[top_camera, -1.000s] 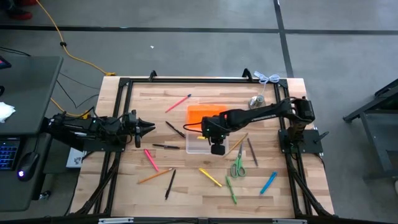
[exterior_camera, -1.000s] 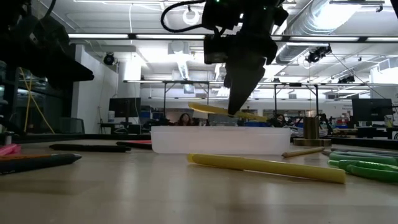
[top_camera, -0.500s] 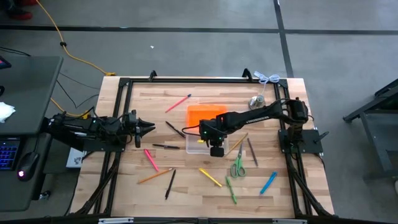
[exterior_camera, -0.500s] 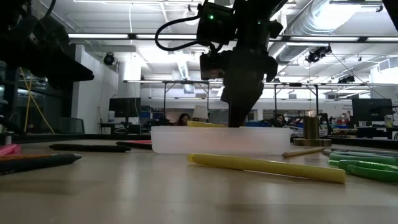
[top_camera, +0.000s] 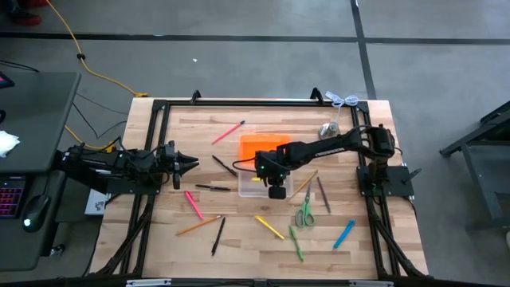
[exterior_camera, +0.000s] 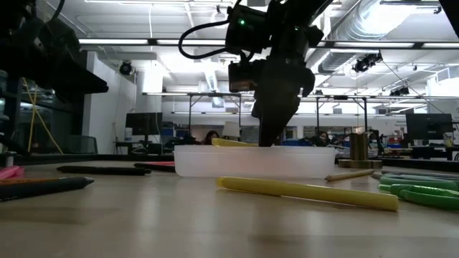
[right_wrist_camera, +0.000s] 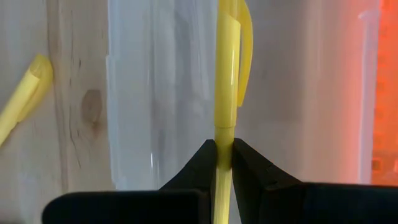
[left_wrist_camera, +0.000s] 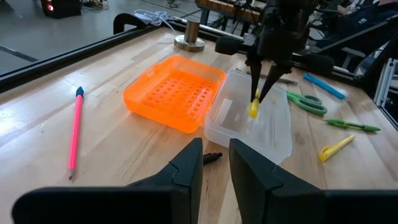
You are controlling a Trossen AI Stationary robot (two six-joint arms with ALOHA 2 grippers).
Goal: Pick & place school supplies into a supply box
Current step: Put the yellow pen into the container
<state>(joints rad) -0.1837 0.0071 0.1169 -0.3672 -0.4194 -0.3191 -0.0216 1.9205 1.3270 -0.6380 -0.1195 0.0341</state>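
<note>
Standing over the clear tray of the supply box [left_wrist_camera: 249,121], the right gripper [right_wrist_camera: 223,154] has its two dark fingers pinched on a yellow pen [right_wrist_camera: 225,81], a slim plastic barrel with a clip along one side, held lengthwise above the tray's translucent floor. From table height the pen's tip pokes out just above the tray's near wall [exterior_camera: 254,161], tilted slightly, with the gripper's fingers descending into the box behind it. The box is a small see-through rectangular tray with rounded corners; its bright orange lid [left_wrist_camera: 175,91], perforated in a grid, lies flipped open flat on the far side, hinged to the tray. The box sits near the middle of the wooden table [top_camera: 239,231]. A second yellow pen [exterior_camera: 307,193] lies on the wood just in front of the tray. Green-handled scissors [top_camera: 304,211] and a blue marker [top_camera: 343,234] rest to the right and nearer, a pink pencil [left_wrist_camera: 75,130] lies on the far left. The left gripper [top_camera: 190,163] waits at the left edge, its fingers slightly parted and holding nothing.
</note>
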